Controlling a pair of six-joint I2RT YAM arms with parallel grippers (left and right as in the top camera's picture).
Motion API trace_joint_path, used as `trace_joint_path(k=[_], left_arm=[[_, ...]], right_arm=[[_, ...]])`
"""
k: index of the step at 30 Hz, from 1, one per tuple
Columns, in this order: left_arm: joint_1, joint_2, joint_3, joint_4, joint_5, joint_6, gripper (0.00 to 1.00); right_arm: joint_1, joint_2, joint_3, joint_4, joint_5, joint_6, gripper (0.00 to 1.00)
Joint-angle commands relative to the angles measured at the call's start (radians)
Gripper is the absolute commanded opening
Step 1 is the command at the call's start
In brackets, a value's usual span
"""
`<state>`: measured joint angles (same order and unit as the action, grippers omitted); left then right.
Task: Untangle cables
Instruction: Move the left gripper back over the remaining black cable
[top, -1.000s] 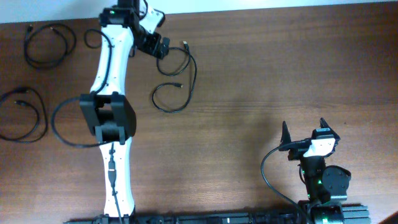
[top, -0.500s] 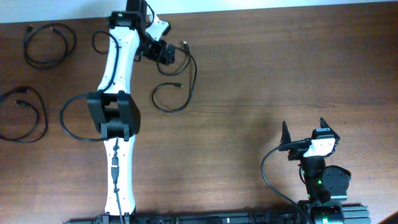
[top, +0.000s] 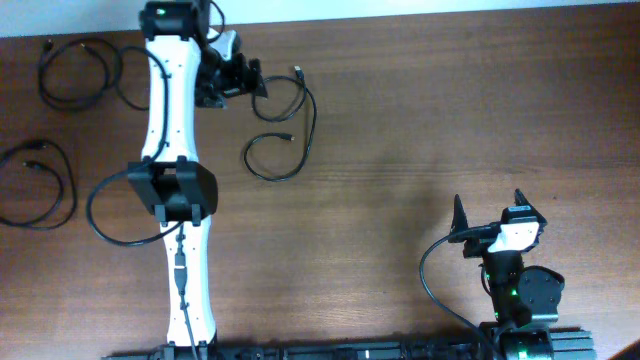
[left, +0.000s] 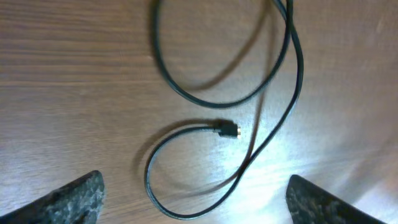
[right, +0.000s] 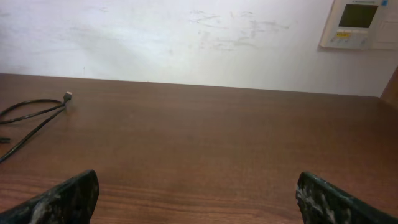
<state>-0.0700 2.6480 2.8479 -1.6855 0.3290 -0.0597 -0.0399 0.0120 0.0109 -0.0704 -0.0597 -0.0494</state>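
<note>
Heads up on where you are: your left gripper (left: 196, 198) is hovering over the middle cable (top: 312, 118) near the far edge of the table (top: 420, 120), fingers spread wide and nothing between them. In the left wrist view the cord curls into a loose loop right under you, with its little plug (left: 229, 130) lying inside the curl.

The other two cables sit well apart from it, one at the far left corner (top: 43, 78) and one lower on the left side (top: 72, 195), each in its own loop. So I'd say the separating is mostly done, and this last one just needs laying out.

If you're going for a grab, I'd pick a single strand away from where the cord crosses over itself. Come straight down and close gently so the thin cord doesn't squirt out sideways. Then drag slowly toward open wood, so the loop opens instead of cinching.

Your right gripper (top: 490, 212) is parked near your base, fingers apart, holding nothing.

Containers: no bin, tray or box anywhere in view. Everything lies straight on the tabletop.
</note>
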Motion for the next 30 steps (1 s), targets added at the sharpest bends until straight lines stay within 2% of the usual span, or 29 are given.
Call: trace_joint_path(k=[1,4,8,12,18,20,21,24,25,28,30], left_arm=[[-0.042,0.000,-0.048,-0.003,-0.071,0.146,1.00],[-0.061,0.000,-0.091,-0.003,-0.217,0.144,1.00],[-0.064,0.000,-0.154,0.000,-0.230,0.144,1.00],[-0.064,0.003,-0.264,0.031,-0.310,0.165,0.99],[-0.068,0.003,-0.407,0.080,-0.294,0.196,0.85],[-0.068,0.003,-0.443,0.092,-0.291,0.196,0.72],[-0.068,0.003,-0.460,0.103,-0.292,0.196,0.57],[-0.068,0.003,-0.473,0.118,-0.292,0.196,0.52],[-0.068,0.003,-0.473,0.123,-0.292,0.196,0.44],[-0.068,0.003,-0.472,0.138,-0.292,0.188,0.12],[-0.068,0.003,-0.470,0.141,-0.292,0.185,0.08]], right_arm=[[0.007,-0.005,-0.005,-0.005,0.008,0.001,0.98],[0.007,-0.005,-0.005,-0.005,0.008,0.001,0.98],[0.007,-0.005,-0.005,-0.005,0.008,0.001,0.98],[0.007,-0.005,-0.005,-0.005,0.008,0.001,0.98],[0.007,-0.005,-0.005,-0.005,0.008,0.001,0.98],[0.007,-0.005,-0.005,-0.005,0.008,0.001,0.98],[0.007,-0.005,-0.005,-0.005,0.008,0.001,0.98],[0.007,-0.005,-0.005,-0.005,0.008,0.001,0.98],[0.007,-0.005,-0.005,-0.005,0.008,0.001,0.98],[0.007,-0.005,-0.005,-0.005,0.008,0.001,0.98],[0.007,-0.005,-0.005,-0.005,0.008,0.001,0.98]])
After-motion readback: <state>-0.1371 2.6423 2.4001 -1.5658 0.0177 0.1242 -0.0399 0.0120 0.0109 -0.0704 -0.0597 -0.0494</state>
